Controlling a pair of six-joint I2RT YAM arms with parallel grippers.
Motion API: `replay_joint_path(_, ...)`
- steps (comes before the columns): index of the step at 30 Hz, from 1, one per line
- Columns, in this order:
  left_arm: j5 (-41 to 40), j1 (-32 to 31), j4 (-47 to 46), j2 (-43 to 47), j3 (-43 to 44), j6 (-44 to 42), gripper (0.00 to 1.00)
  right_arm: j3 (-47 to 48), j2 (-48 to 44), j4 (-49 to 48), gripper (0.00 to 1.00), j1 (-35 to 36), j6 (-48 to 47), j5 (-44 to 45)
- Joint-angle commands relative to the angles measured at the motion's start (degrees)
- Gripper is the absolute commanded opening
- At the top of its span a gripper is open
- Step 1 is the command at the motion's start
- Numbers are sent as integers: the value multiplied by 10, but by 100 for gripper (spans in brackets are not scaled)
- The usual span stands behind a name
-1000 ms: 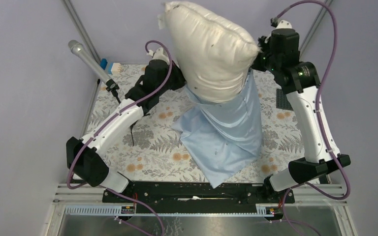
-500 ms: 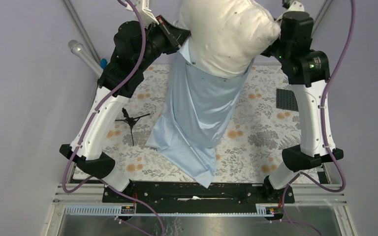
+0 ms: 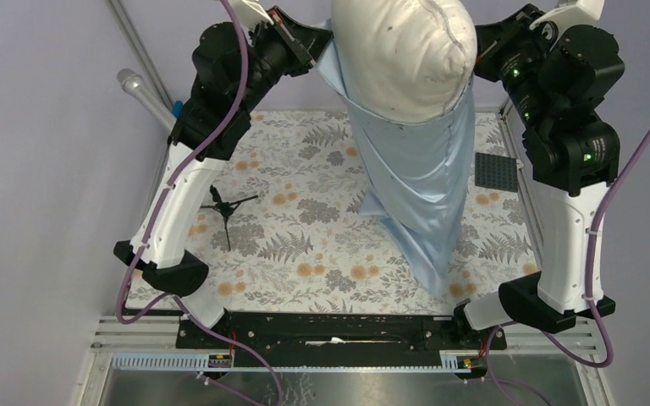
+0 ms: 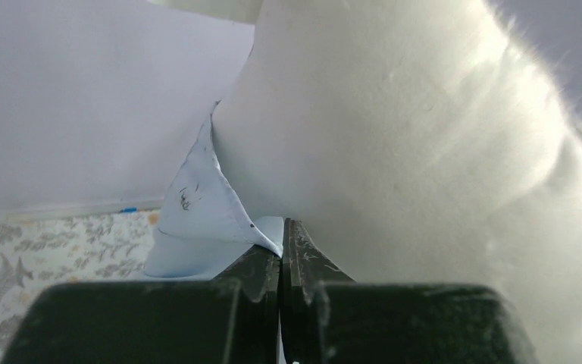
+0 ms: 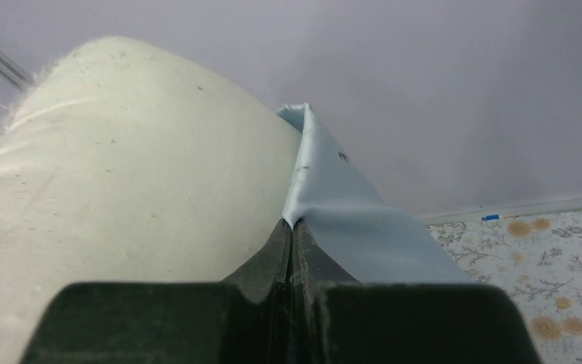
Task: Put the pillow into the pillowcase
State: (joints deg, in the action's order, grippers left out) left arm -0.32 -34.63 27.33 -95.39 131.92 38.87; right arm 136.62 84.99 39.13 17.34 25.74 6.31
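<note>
Height is increasing: left tool (image 4: pixel 282 231) & right tool (image 5: pixel 292 227), each clamping rim of thin light-blue fabric pillowcase (image 3: pixel 415 169), are hoisting it; plump cream fabric pillow (image 3: pixel 406 51) seems approx half in, sinking.

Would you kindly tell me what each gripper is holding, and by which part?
Both hold the pillowcase by its open rim: left gripper at one side, right gripper at the opposite side.

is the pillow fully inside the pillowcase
No, much of the pillow bulges out above the open top of the pillowcase.
</note>
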Motion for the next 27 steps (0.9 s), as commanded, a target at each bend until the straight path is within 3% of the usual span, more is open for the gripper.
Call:
replay_joint_path(1,-50,11,-134,15,77,8,0,-47,-16,-85,0,1,21,-19)
replay_joint_path(9,29,4,-118,-12,22,39,0,157,37,-44,0,0,-39,55)
replay_joint_path(13,-2,3,-79,0,10,13,0,92,20,-48,0,1,-32,45)
replay_joint_path(15,-17,21,-83,29,-50,17,0,15,-6,-54,0,1,-22,21)
replay_joint_path(19,49,87,-74,38,-89,63,0,-95,-41,-80,0,1,-23,19)
replay_joint_path(24,60,124,-79,24,-46,70,0,5,-5,-53,0,0,-36,33)
replay_joint_path(27,83,127,-149,31,-61,81,0,102,14,-68,0,1,-42,45)
